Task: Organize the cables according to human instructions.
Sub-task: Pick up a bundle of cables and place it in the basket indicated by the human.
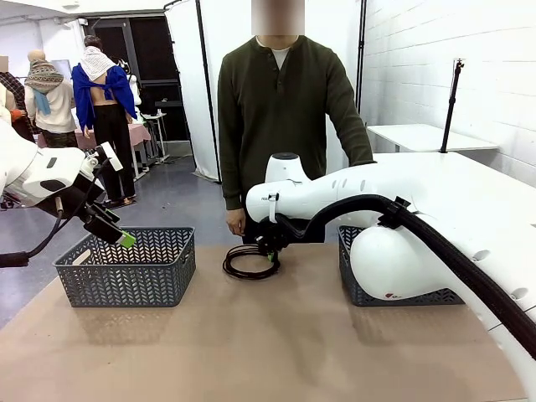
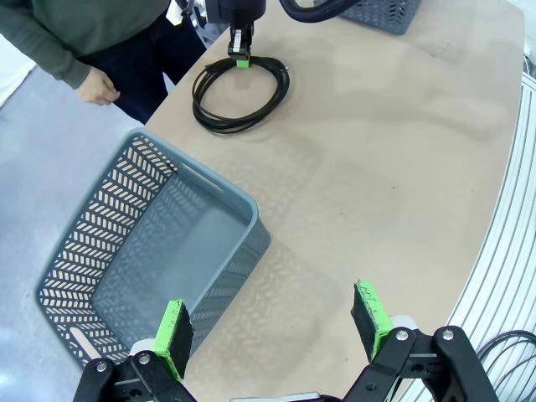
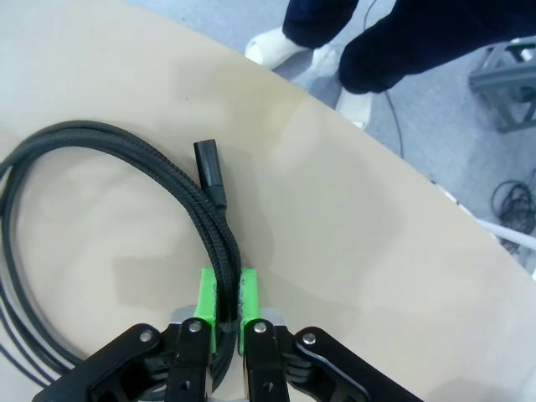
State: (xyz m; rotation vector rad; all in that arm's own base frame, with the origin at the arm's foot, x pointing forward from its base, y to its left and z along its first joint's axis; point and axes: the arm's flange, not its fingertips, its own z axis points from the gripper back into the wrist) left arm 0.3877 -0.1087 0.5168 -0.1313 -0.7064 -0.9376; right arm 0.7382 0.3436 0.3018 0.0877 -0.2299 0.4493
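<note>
A coiled black cable (image 1: pixel 249 260) lies on the brown table near the far edge, in front of the human (image 1: pixel 280 109). My right gripper (image 1: pixel 270 249) reaches across from the right and is shut on the coil's right side. In the right wrist view the green pads (image 3: pixel 205 295) squeeze the cable strands (image 3: pixel 213 226), and a small plug end (image 3: pixel 208 167) points away just beyond them. From the left wrist view the same cable (image 2: pixel 239 88) shows far ahead. My left gripper (image 2: pixel 272 322) hangs open above the corner of the left basket (image 2: pixel 167 243), holding nothing.
One grey woven basket (image 1: pixel 126 266) stands at the left, and another (image 1: pixel 368 276) sits at the right, partly behind my right arm. The human's hand (image 1: pixel 235 221) hangs at the table's far edge. Bare table stretches toward the near side.
</note>
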